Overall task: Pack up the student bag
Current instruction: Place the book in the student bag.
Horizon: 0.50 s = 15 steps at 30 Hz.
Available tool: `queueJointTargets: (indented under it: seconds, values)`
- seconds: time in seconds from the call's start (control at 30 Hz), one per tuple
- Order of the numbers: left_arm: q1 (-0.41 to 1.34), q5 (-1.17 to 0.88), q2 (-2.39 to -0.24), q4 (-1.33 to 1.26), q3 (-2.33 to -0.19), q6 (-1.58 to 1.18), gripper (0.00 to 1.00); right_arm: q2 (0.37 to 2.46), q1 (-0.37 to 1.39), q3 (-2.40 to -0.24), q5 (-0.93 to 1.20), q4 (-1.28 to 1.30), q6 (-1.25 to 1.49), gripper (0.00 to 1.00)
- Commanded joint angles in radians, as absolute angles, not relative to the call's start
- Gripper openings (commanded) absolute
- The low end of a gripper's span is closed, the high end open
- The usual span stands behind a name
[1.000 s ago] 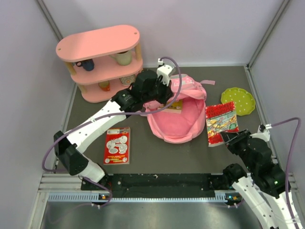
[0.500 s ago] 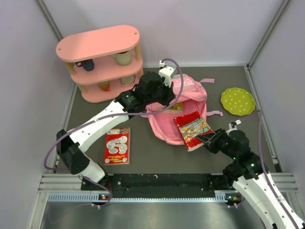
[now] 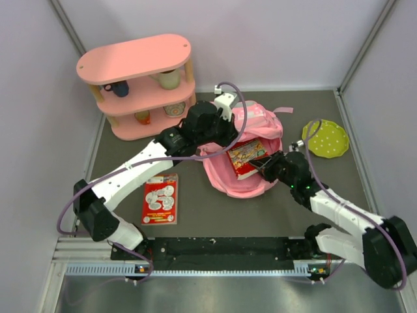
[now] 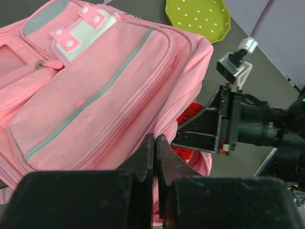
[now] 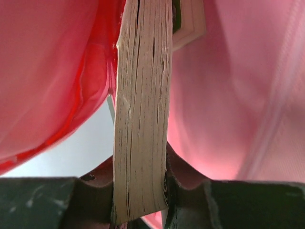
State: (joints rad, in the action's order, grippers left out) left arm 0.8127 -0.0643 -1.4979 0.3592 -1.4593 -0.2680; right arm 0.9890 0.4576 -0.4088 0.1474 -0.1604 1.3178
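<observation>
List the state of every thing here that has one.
student bag: open, mouth held up.
left gripper: shut on the student bag's rim.
right gripper: shut on the book.
book: tilted, partly inside the bag.
red pack: lying flat, untouched.
green plate: lying flat.

At ten o'clock of the overhead view: pink oval three-tier shelf (image 3: 133,57), upright near the back-left corner. On its middle tier: dark blue cup (image 3: 120,89) at left, pale cup (image 3: 169,79) at right. At two o'clock: green white-dotted plate (image 3: 329,140), flat on the dark table (image 3: 221,208). At eight o'clock: red-and-white flat packet (image 3: 160,199), lying well apart from both.
</observation>
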Motion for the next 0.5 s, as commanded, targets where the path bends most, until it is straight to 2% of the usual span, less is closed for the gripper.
queueJointTargets:
  seconds: [0.0, 0.13, 0.2, 0.27, 0.4, 0.47]
  values:
    - [0.816, -0.09, -1.417, 0.196, -1.479, -0.305, 0.0, 1.149, 0.514, -0.489, 0.003, -0.539, 1.36, 0.0]
    - [0.816, -0.097, -1.411, 0.199, -1.476, -0.314, 0.0, 1.325, 0.587, -0.547, -0.242, -0.739, 1.357, 0.0]
    - [0.816, -0.101, -1.402, 0.201, -1.471, -0.321, 0.0, 1.437, 0.592, -0.612, -0.277, -0.796, 1.318, 0.0]
    - [0.816, -0.1, -1.391, 0.202, -1.457, -0.324, 0.0, 1.5, 0.595, -0.658, -0.362, -0.758, 1.333, 0.0]
    - [0.816, -0.08, -1.371, 0.199, -1.428, -0.327, 0.0, 1.63, 0.591, -0.649, -0.336, -0.877, 1.428, 0.35]
    - [0.816, -0.081, -1.368, 0.202, -1.425, -0.321, 0.0, 1.643, 0.6, -0.621, -0.29, -0.896, 1.405, 0.42]
